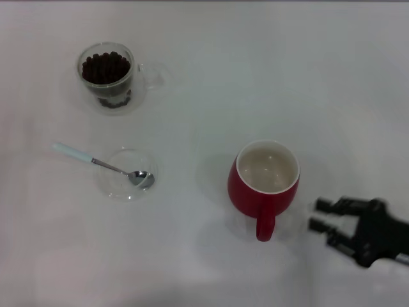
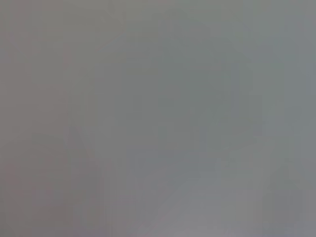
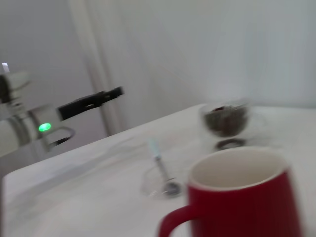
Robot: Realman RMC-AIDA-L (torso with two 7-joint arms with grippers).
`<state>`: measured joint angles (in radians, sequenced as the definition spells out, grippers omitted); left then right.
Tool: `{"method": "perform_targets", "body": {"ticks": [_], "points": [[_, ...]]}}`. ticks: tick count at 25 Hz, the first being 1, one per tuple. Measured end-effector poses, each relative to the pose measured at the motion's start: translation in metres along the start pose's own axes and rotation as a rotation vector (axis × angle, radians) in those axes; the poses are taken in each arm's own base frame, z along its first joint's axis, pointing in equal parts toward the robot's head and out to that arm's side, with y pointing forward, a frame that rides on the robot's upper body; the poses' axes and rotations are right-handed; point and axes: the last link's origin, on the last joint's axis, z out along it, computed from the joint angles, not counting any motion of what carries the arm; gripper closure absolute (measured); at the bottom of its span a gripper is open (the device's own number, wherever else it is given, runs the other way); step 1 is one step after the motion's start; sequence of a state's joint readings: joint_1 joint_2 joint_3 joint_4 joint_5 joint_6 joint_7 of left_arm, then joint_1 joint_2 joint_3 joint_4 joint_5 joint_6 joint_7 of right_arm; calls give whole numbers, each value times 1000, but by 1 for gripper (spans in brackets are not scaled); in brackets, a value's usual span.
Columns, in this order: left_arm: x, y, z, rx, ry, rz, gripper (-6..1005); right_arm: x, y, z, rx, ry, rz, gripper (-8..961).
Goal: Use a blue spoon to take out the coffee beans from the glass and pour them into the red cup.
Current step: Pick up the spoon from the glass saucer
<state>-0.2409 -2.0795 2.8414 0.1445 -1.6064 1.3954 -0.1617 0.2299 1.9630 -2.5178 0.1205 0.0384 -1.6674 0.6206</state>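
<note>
Black, my right tool point(image 1: 317, 215): fingers apart, empty, just beside the red cup point(image 1: 262, 185). Blue spoon point(image 1: 102, 165): bowl in a clear dish point(image 1: 127, 173). Farthest: glass point(image 1: 107, 77) with coffee beans point(image 1: 106, 67). Left tool seen in the right wrist view.

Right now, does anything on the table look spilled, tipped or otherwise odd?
Nothing stands out. The clear glass mug stands upright holding the dark coffee beans, the blue-handled spoon rests in the flat clear dish, and the red ceramic cup is upright.

White bench point(image 1: 268, 64) carries three vessels: the glass point(image 1: 107, 77) of coffee beans point(image 1: 105, 66), a flat clear dish point(image 1: 126, 173), the red cup point(image 1: 263, 182). The blue spoon point(image 1: 102, 164) rests bowl-in-dish, its handle reaching over the rim.
</note>
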Motion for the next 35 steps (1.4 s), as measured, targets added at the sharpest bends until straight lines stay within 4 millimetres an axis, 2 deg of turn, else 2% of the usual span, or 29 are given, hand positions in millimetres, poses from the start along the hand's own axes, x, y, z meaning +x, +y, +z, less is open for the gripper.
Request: {"method": "perform_targets", "body": {"ticks": [1,4,9,13,16,24,28,35], "points": [[0,6,-4,-34,3,-43,106,0,0,0,0,0,0,578],[-1,24,-15,-162,-12,-220,106,-10,-13,-17,71,-41,-23,578],[-2,39,-24,-295,-88,-544,106,-25,-27,-33,136,-93,-64,578],[-5,41,-30,-346,-185,-802,107,-31,-34,-34,148,-103,-87,578],[-7,45,-31,-371,-249,-901,107,-36,-38,-31,145,-107,-103,578],[-21,56,-36,-384,-423,-1030,108,-44,-43,-22,126,-120,-121,578],[-26,56,-37,-370,-464,-1036,109,-44,-43,-22,125,-123,-121,578],[-32,71,-31,-418,-551,-1015,111,-43,-39,-23,118,-134,-115,578]]}}
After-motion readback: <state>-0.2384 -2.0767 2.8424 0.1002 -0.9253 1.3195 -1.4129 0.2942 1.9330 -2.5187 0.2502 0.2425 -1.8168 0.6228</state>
